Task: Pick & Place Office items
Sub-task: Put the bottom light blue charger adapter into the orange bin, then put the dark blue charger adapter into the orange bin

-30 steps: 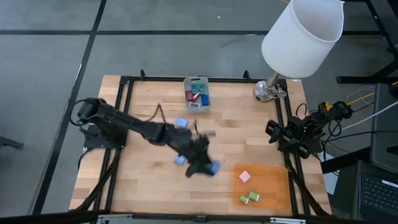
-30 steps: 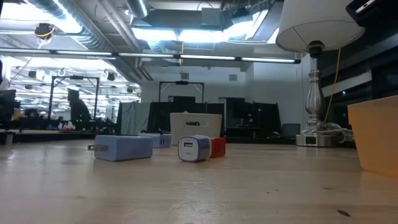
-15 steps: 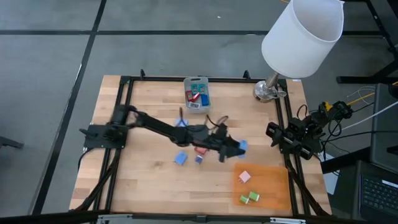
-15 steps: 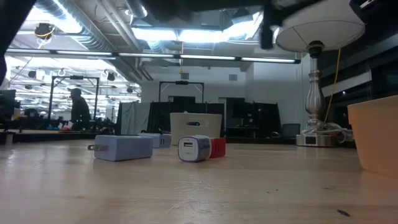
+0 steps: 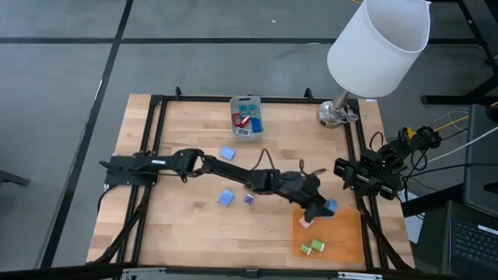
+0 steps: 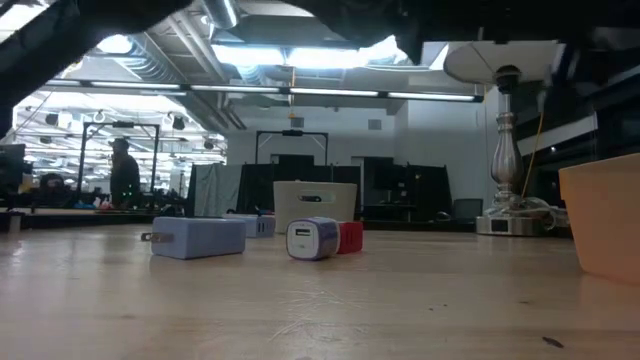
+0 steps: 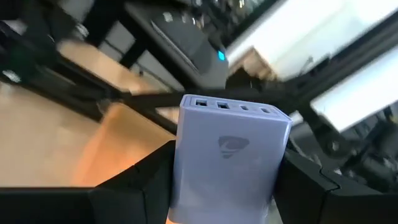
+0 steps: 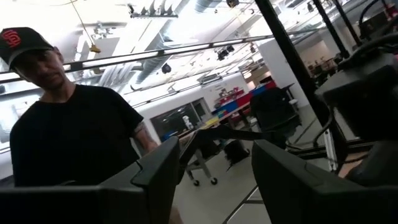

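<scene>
The left gripper [image 5: 325, 208] is clamped on a pale blue charger block [image 7: 227, 158], held above the orange mat [image 5: 342, 233] near the table's [image 5: 179, 225] right edge. The block is smooth, rigid, boxy, with ports on one face; it looks light but slippery, best pinched across its flat sides.

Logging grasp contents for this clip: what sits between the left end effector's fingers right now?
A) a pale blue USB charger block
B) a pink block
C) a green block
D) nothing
A: the left wrist view shows the pale blue USB charger block clamped between the left end effector fingers.
</scene>
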